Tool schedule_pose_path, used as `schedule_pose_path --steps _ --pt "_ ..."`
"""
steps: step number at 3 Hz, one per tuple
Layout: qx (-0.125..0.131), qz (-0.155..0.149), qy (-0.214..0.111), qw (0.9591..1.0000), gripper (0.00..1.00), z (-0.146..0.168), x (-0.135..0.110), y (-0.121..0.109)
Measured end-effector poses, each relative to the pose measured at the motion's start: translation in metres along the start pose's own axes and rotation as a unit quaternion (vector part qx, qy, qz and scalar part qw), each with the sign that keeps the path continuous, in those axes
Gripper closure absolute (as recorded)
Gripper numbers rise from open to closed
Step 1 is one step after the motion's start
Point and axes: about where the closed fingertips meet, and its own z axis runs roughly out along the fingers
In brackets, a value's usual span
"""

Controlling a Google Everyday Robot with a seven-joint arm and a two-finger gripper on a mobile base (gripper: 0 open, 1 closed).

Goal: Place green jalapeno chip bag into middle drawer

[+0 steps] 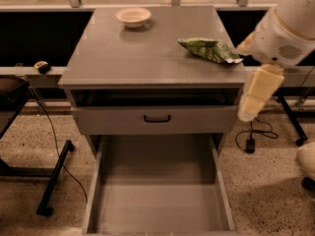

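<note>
Wrinkly green foil chip bag lies left-to-right on the grey worktop; my tool hangs tip-down just right, open

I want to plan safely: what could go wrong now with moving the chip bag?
The green jalapeno chip bag lies near the right edge of the cabinet top; a nudge could push it off. The pincer hangs to the right, above that top, so it might strike the edge when lowering.

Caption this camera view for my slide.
Green jalapeno chip bag lies on the cabinet top; middle drawer open below; end effector hangs beside the cabinet at picture right.
</note>
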Motion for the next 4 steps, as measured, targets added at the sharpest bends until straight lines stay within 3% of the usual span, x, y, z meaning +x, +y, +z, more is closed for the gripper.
schedule_pose_path --steps 1,2,3,4 --pt "0.026 0.032 -0.006 0.9992 0.0 0.032 -0.023 -0.043" --pt "0.025 0.035 -0.006 0.9991 0.0 0.031 -0.022 -0.043" --pt "0.053 0.064 -0.002 0.9965 0.0 0.033 -0.024 -0.057" --pt "0.136 0.127 0.006 0.9826 0.0 0.027 -0.018 -0.098"
